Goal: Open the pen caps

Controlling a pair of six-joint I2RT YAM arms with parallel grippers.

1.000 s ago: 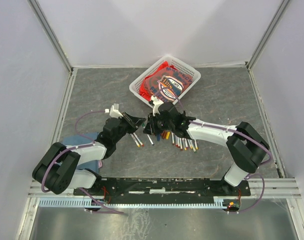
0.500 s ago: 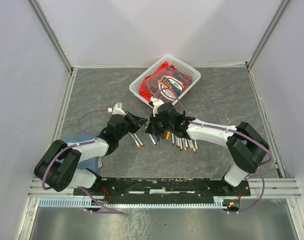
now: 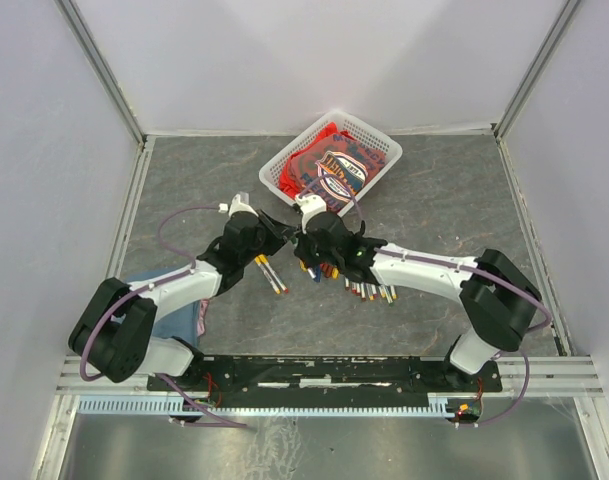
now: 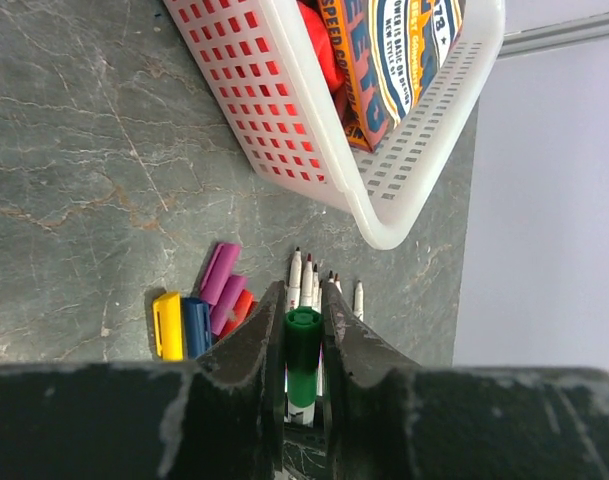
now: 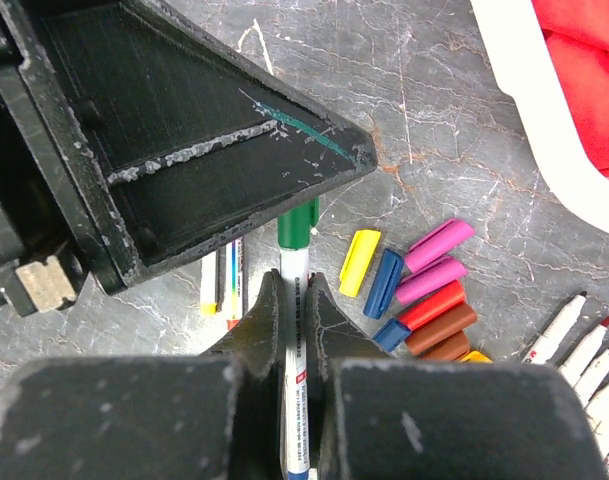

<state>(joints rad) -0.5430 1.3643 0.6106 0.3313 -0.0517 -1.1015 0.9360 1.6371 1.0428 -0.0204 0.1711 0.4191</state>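
Here, the right gripper (image 5: 294, 290) is clamped tight on a pen's white barrel (image 5: 295, 262). The left gripper (image 4: 303, 300), its jaws narrow, pinches the green cap (image 4: 303, 345) on the same pen. They meet tip to tip, evidently so that one anchors the barrel while the other pulls the cap straight off. Just beyond, on the table (image 3: 454, 190), loose caps (image 5: 431, 279) in yellow, blue, pink, red and brown lie clustered beside uncapped pens (image 5: 584, 345). Farthest stands the white basket (image 4: 384, 200).
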